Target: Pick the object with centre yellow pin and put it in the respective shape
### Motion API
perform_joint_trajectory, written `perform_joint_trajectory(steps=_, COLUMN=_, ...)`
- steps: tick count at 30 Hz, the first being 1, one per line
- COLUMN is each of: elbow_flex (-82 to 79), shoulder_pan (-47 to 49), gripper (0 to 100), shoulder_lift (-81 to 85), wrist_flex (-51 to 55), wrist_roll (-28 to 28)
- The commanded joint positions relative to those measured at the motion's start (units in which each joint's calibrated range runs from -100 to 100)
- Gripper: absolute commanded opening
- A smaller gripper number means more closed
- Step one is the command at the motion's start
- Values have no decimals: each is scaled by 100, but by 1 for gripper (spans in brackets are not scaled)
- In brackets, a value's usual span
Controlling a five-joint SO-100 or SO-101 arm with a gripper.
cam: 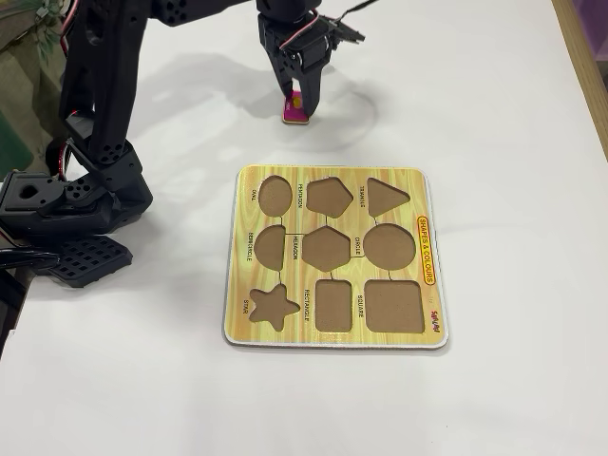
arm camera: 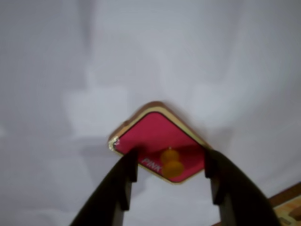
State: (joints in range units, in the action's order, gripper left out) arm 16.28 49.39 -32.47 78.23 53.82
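Note:
A pink rectangular piece with a gold rim, the word PINK and a yellow centre pin lies flat on the white table. In the fixed view it is a small pink piece beyond the board. My gripper is open and low over it, with one dark finger on each side of the pin and not touching it. In the fixed view the gripper points down right above the piece. The yellow shape board lies nearer the camera, all recesses empty, with the square recess at its near right.
The arm's black base stands at the left of the fixed view. A corner of the board shows at the wrist view's bottom right. A wooden edge runs along the table's right side.

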Motion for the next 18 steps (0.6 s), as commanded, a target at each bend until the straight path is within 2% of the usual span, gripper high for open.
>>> perform_joint_trajectory(steps=1, elbow_flex=63, shoulder_pan=-27, gripper=16, shoulder_lift=93, wrist_flex=33, wrist_roll=-27)
perform_joint_trajectory(steps=18, elbow_flex=63, shoulder_pan=-105, gripper=16, shoulder_lift=84, wrist_flex=422, wrist_roll=-16)
